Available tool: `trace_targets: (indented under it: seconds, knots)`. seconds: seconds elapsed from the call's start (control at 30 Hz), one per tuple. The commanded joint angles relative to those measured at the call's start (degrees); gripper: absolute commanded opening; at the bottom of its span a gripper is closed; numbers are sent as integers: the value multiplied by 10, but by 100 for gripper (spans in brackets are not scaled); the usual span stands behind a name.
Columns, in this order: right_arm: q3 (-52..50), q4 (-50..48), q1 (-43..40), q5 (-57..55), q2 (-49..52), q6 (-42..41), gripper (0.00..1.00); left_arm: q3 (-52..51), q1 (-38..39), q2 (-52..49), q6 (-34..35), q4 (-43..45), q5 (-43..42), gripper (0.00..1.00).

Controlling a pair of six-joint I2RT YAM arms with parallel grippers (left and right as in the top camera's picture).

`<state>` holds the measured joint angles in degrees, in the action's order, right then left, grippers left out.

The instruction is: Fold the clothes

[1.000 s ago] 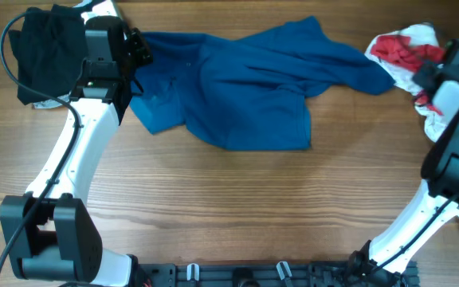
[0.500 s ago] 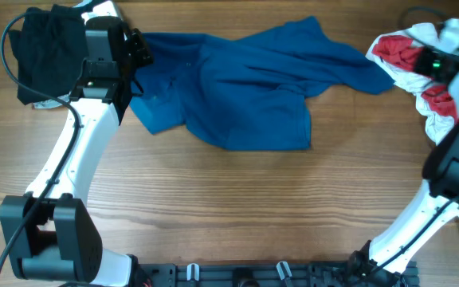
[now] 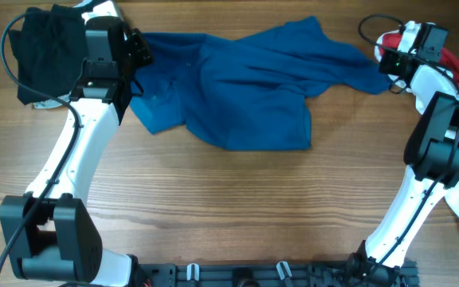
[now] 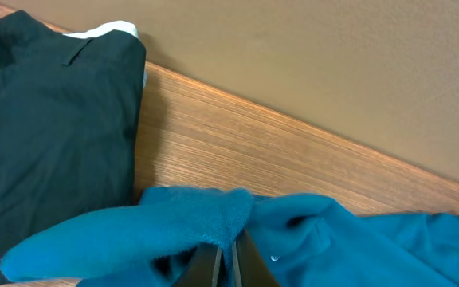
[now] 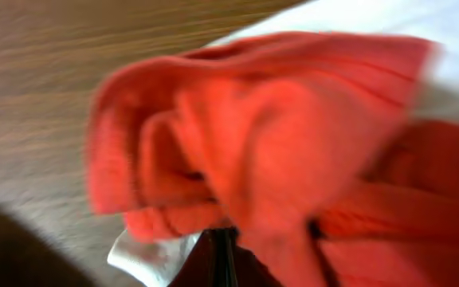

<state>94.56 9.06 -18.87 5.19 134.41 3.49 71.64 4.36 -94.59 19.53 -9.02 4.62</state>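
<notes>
Slippage worries me — my left pincer (image 4: 224, 257), closed on a thin pinch of blue shirt (image 4: 373, 247), could lose it under a hard tug.

White, rounded shells are being worn along the links of the left arm (image 3: 78, 151) and the right arm (image 3: 411, 203), and black, blocky housings are being carried at each joint. A thin black cable (image 3: 8, 48) is being shown beside the left wrist, and another (image 3: 369, 24) near the black right hand (image 3: 386, 62). In the left wrist view, the left hand (image 4: 228, 263) is being seen as two dark, narrow fingers (image 4: 205, 267). Both arms are being borne on a black rail (image 3: 277, 273).
</notes>
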Motion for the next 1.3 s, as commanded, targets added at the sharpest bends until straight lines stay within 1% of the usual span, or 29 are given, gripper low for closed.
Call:
trace_targets:
  seconds: [0.0,0.1,0.13,0.23,0.27,0.3,0.37,0.43,0.53,0.6,0.67,0.77,0.83,0.93,1.07,1.13,1.17,1.2,1.23,1.27]
  knots:
    - [9,-28,-33,-102,24,-84,7,6,7,17,-11,2,-3,4]
    - [25,-21,-68,-100,24,-159,8,6,14,17,-11,1,-3,4]
    - [37,-12,-85,-87,24,-180,10,6,16,17,-11,1,-3,4]
    - [72,25,-119,-33,24,-184,11,6,15,17,-11,1,-3,4]
    - [85,38,-126,-3,24,-167,13,6,15,17,-11,1,-3,4]
    - [98,55,-130,32,22,-135,18,6,15,17,-12,2,-2,4]
    - [114,89,-128,78,6,-75,34,6,15,17,-12,2,-1,4]
    - [114,109,-118,99,-18,-27,44,6,15,17,-13,4,0,4]
    - [114,161,-90,143,-62,59,53,6,15,17,-14,13,28,4]
    - [114,208,-71,141,-76,82,54,6,15,17,-14,26,43,4]
    - [113,262,-50,141,-77,103,54,6,15,17,-43,63,44,4]
    - [107,337,-31,139,-72,143,56,6,15,17,-59,113,44,4]
    - [97,368,-25,132,-70,163,56,6,13,13,-59,140,44,4]
    - [75,376,-23,98,-70,164,57,6,6,-5,-59,186,44,4]
    - [48,383,-19,114,-69,201,59,6,2,-57,-58,284,42,4]
    - [35,378,-13,114,-69,205,61,7,2,-86,-57,332,40,4]
    - [26,371,-9,114,-69,205,62,7,2,-97,-56,346,38,16]
    - [20,361,-5,113,-69,203,64,7,3,-109,-53,344,24,34]
    - [13,347,-2,114,-69,203,64,7,3,-111,-43,320,3,61]
    - [9,334,2,113,-69,198,64,7,4,-111,-30,278,-27,80]
